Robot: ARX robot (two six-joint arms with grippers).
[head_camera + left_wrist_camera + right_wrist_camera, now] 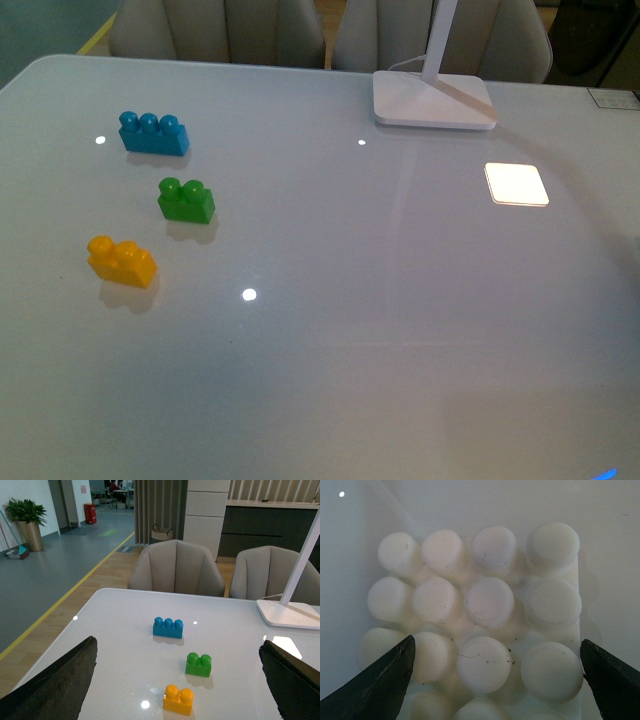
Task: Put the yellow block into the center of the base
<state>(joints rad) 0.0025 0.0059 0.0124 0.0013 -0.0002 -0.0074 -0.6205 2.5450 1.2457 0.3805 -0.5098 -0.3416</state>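
The yellow block lies on the white table at the left, nearest the front of a row of three bricks, its two studs up. In the left wrist view the yellow block sits ahead of my open left gripper, between its dark fingertips and untouched. My right gripper holds the white studded base by its studs, fingers spread wide. Neither arm nor the base shows in the front view.
A green two-stud brick and a blue three-stud brick lie behind the yellow one. A white lamp foot stands at the back right, with a bright white square patch before it. Chairs stand beyond the far table edge.
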